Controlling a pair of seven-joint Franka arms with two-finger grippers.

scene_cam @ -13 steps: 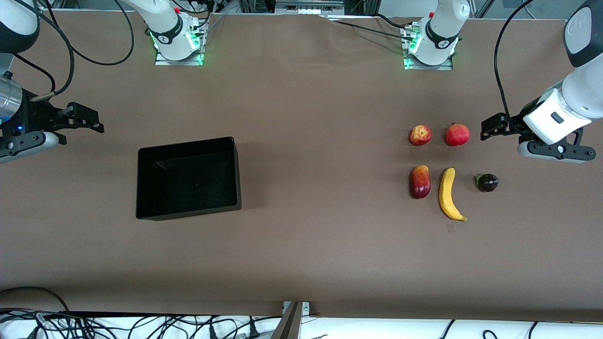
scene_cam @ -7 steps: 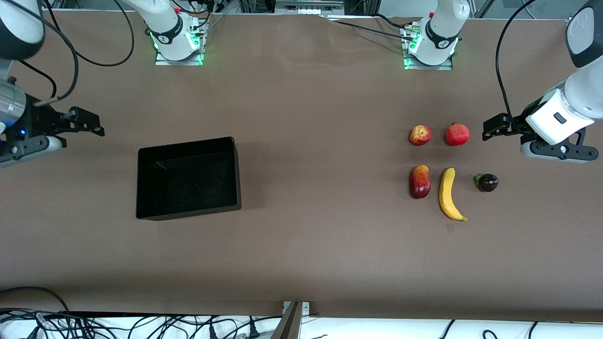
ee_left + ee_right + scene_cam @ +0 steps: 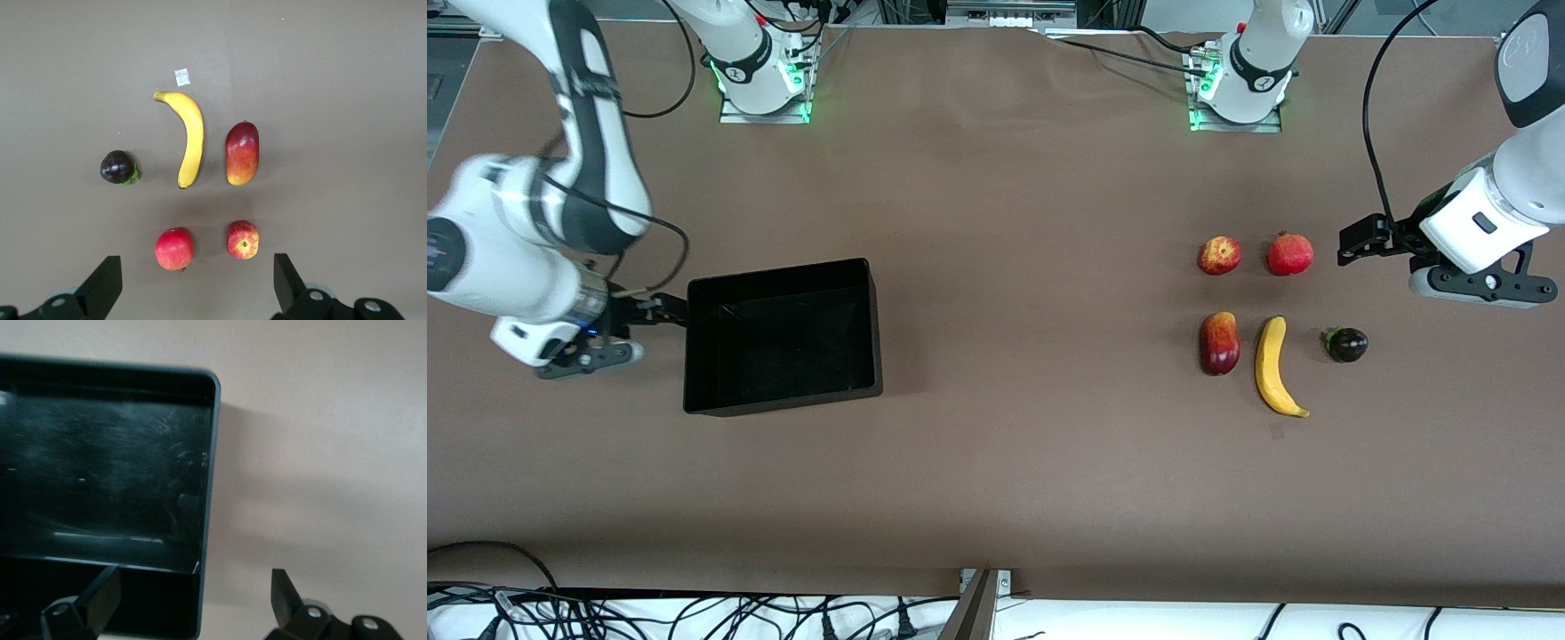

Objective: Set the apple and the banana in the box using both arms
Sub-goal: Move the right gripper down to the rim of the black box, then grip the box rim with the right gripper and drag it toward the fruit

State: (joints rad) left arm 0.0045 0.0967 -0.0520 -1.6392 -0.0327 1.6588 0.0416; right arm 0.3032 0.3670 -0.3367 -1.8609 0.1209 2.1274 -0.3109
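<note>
A: Hovering over the box's [image 3: 783, 333] wall at the right arm's end of the surface [image 3: 1005, 222], the right pincer [image 3: 660, 311] has its fingers spread wide and holds nothing; one finger is over the black interior, the other over bare surface outside.

B: And the left pincer [image 3: 1352, 242]?

A: Up in the air near the left arm's end of the surface, beside the fruit cluster, fingers spread wide as well, holding nothing.

B: Where are the fruits?

A: Well apart from the box. The apple [image 3: 1218, 255] lies beside a plain red round fruit [image 3: 1290, 253]. Nearer the front camera, the banana [image 3: 1273, 365] lies between an oval red-yellow fruit [image 3: 1219, 342] and a small dark purple fruit [image 3: 1346, 344], touching neither.

B: Anything inside the box?

A: Only its glossy black floor shows.
</note>
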